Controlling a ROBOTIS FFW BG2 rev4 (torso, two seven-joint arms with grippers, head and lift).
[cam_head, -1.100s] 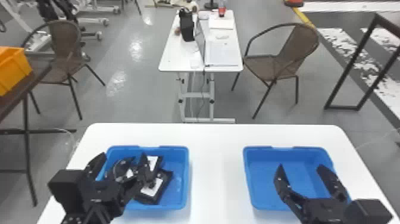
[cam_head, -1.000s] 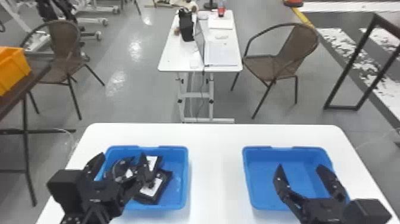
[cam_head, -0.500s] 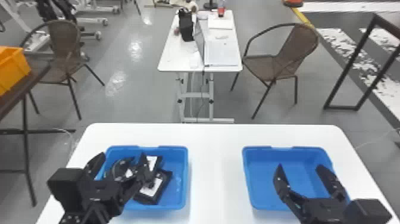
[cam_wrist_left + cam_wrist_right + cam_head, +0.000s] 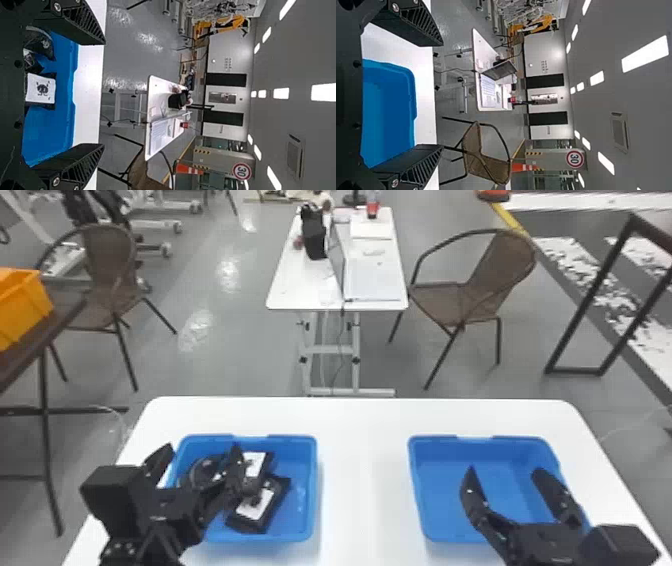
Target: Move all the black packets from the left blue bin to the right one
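We have the black packets [image 4: 265, 510] heaped in the left blue bin [image 4: 313, 485], at least three as far as we can tell, a couple wearing white labels, overlapping and leaning against one another. Our left hand [image 4: 201, 447] stands spread at that bin's near left part, nothing pinched between its fingers. To the right of the left bin, well apart on the same white desk [image 4: 362, 470], sits the right blue bin [image 4: 440, 490], its floor bare wherever our arm does not cover it. The right hand [image 4: 505, 471] is parked there, farther right of the left bin, likewise spread and holding nothing. So we would judge the job at its very start: we can count no packet as delivered, and the whole pile seems left to move. The first pick is still to be made, and some packets may lie hidden under others, so our count could fall short.
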